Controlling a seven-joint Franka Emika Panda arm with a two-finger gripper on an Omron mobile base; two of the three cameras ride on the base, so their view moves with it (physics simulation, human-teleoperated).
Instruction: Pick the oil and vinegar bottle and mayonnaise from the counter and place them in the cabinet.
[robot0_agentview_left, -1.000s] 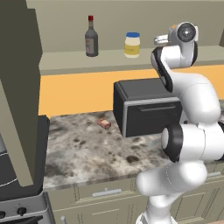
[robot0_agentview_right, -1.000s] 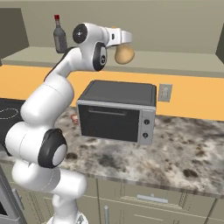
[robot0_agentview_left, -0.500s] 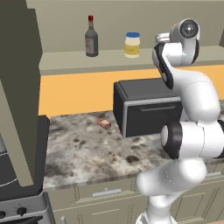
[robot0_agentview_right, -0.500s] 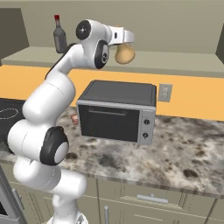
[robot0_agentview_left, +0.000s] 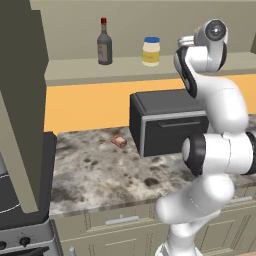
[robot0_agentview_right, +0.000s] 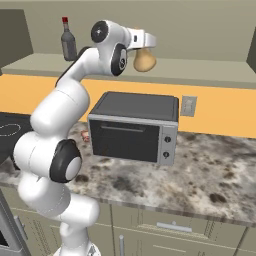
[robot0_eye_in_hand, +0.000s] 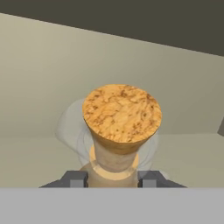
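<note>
Oil and vinegar bottle (robot0_agentview_right: 144, 60) hangs clamped by its neck between the jaws, over the cabinet (robot0_agentview_right: 210, 75) shelf; mayonnaise (robot0_agentview_left: 151, 51) already sits there.

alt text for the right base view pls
The white arm's gripper holds the oil and vinegar bottle up at the cabinet shelf. Below, a black oven sits on the counter.

Arm (robot0_agentview_left: 220, 107): glossy white rounded link shells, smooth, bulbous at each joint. Joints are dark grey to black bands, with round white end caps rimmed in black. Hand section white, boxy. Fingertips (robot0_eye_in_hand: 75, 178) small, dark grey, blocky with lighter grey faces.
</note>
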